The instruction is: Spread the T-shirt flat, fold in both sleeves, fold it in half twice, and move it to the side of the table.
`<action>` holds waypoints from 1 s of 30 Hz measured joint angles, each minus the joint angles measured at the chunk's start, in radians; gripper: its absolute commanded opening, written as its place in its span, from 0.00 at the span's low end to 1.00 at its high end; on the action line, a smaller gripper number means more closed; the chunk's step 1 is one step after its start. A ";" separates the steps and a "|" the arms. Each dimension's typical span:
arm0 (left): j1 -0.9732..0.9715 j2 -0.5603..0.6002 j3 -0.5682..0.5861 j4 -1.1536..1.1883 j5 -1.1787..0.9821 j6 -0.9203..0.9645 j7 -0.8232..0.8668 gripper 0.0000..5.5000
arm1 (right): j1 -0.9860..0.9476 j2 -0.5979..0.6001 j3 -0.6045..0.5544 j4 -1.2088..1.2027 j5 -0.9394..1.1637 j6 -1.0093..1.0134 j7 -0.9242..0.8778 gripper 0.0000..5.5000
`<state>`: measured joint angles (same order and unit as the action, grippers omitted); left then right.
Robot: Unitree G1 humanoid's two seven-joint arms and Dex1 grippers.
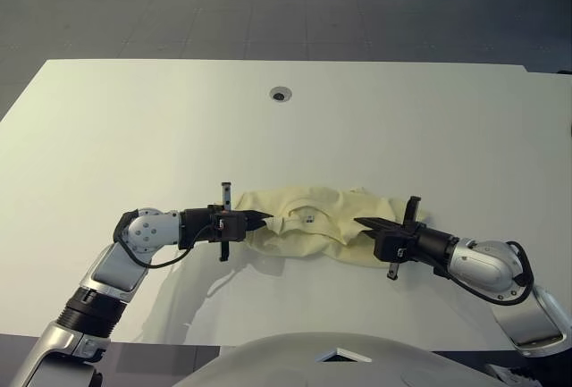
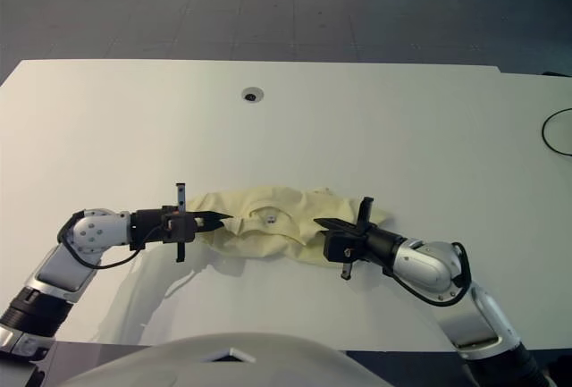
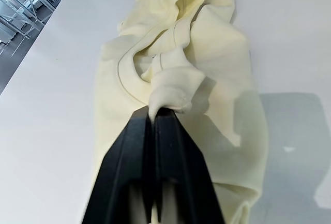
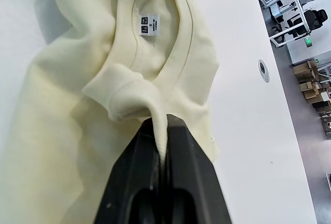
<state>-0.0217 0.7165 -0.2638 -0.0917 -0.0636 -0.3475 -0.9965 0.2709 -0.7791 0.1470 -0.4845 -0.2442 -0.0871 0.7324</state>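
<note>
Item under inspection: a pale yellow T-shirt [image 1: 308, 226], lying in a crumpled, wrinkled heap on the white table [image 1: 268, 128], near the robot's edge and roughly central, between the two arms. Condition: not spread, with the cloth gathered and folded over itself. The round collar [image 1: 308, 213] sits near the middle of the heap, facing up, with a small white label [image 4: 146, 25] inside it. The left gripper [image 1: 265, 219] is at the shirt's left end, low over the tabletop, its jaws clenched on a pinched fold; the left wrist view shows the fabric bunched into a small knot right at the tips. The right gripper [image 1: 360, 222] is at the shirt's right end, its jaws likewise closed on cloth; the right wrist view shows a hemmed edge caught between them. A round cable hole [image 1: 281, 95] lies in the tabletop on the far side, well apart from the shirt. A black cable [image 2: 550, 132] loops in at the table's right edge.
</note>
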 measured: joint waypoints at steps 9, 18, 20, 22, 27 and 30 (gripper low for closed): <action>-0.017 0.017 0.050 0.011 -0.070 0.009 -0.044 0.00 | -0.036 -0.002 -0.121 0.004 0.173 0.047 0.029 0.00; -0.138 0.041 0.106 0.036 -0.180 0.085 -0.106 0.00 | -0.129 -0.018 -0.202 0.058 0.320 0.088 0.079 0.00; -0.169 0.038 0.118 0.033 -0.215 0.123 -0.110 0.00 | -0.159 -0.013 -0.211 0.073 0.352 0.101 0.080 0.00; -0.217 0.037 0.129 0.028 -0.245 0.173 -0.114 0.00 | -0.212 -0.003 -0.218 0.094 0.405 0.120 0.088 0.00; -0.402 0.030 0.155 0.048 -0.235 0.204 -0.104 0.00 | -0.406 0.023 -0.247 0.157 0.458 0.153 0.052 0.00; -0.522 0.014 0.162 0.115 -0.159 0.191 -0.051 0.00 | -0.522 0.034 -0.254 0.201 0.465 0.163 0.019 0.00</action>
<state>-0.5434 0.7310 -0.1017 0.0234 -0.2230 -0.1560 -1.0478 -0.2512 -0.7455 -0.1066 -0.2835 0.2203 0.0758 0.7513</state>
